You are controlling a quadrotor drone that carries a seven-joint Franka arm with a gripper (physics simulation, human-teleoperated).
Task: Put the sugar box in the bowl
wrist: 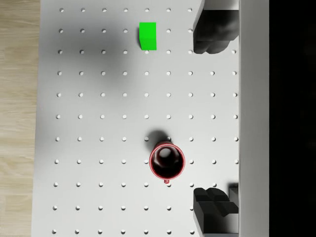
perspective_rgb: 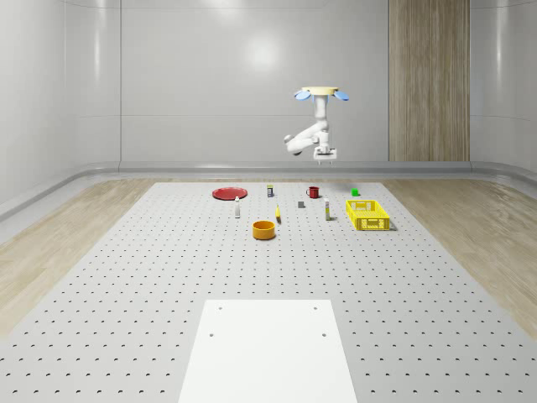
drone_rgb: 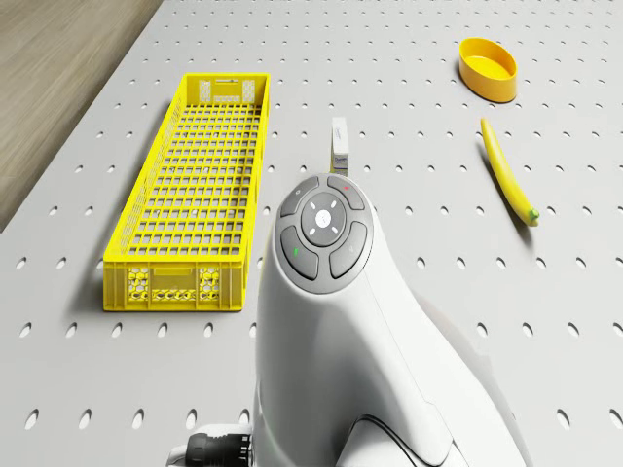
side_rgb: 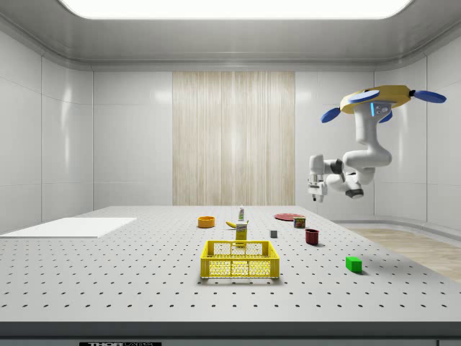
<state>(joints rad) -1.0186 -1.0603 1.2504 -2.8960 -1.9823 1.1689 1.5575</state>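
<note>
- Nearest the whole-scene camera lay a white panel (perspective_rgb: pixel 268 348) on the perforated table (perspective_rgb: pixel 126 285).
- Further back, the sugar box (perspective_rgb: pixel 326 210) stood upright on the table, just beside the yellow crate (perspective_rgb: pixel 367 215), on the crate's side toward the whole-scene view's left.
- High above the table, the gripper (perspective_rgb: pixel 325 156) hung well apart from the sugar box and farther from that camera, touching nothing.
- Its 2 fingers (wrist: pixel 212 32) were spread wide in the wrist view, with nothing between them.
- Beyond the box, the banana (perspective_rgb: pixel 278 216) lay between it and the orange bowl (perspective_rgb: pixel 264 229), which held nothing.
- Seen from the drone, the sugar box rose past the arm's grey button pad (drone_rgb: pixel 323 226), with the crate on one side and the banana and bowl on the other.
- Looking down from the wrist, the camera caught a red mug (wrist: pixel 167 161) and a green cube (wrist: pixel 147 35) on the table.
- Over the far part of the table, the drone (perspective_rgb: pixel 319 92) hovered above the mug.
</note>
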